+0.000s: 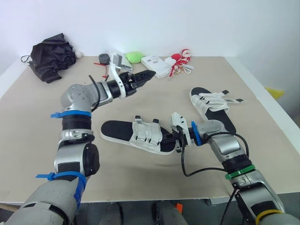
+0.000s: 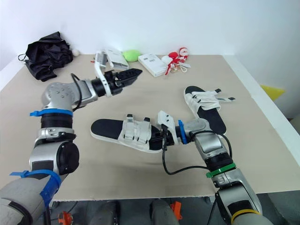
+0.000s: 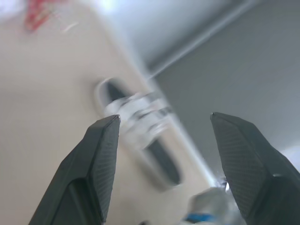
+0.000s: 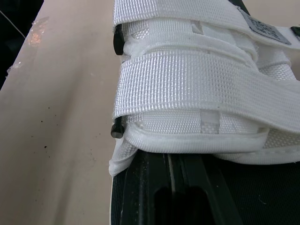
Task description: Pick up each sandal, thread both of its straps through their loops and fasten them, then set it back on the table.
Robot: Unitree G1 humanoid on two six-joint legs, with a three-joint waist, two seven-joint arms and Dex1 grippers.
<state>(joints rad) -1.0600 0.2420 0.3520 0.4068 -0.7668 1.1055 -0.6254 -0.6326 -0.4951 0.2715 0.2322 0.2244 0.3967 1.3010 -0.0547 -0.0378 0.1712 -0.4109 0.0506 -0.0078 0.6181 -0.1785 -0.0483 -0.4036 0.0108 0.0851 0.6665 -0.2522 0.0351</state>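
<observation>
Fingers (image 3: 99,159) of the left gripper (image 1: 150,75) stand partly open and empty, lifted clear of the table (image 1: 37,117), likely to leave working room; below it the near sandal (image 1: 133,133) lies flat, both white straps (image 1: 145,131) drawn across its top (they look fastened). The right gripper (image 1: 178,144) sits at its end, touching the sole; whether it clamps cannot be told. Further right, the far sandal (image 1: 213,107) lies with strap ends (image 1: 232,100) sticking out, apparently next in line

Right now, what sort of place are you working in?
Probably an indoor lab or test bench: a plain beige table against a bare white wall, with staged props such as a black fabric bundle and a white box.
</observation>
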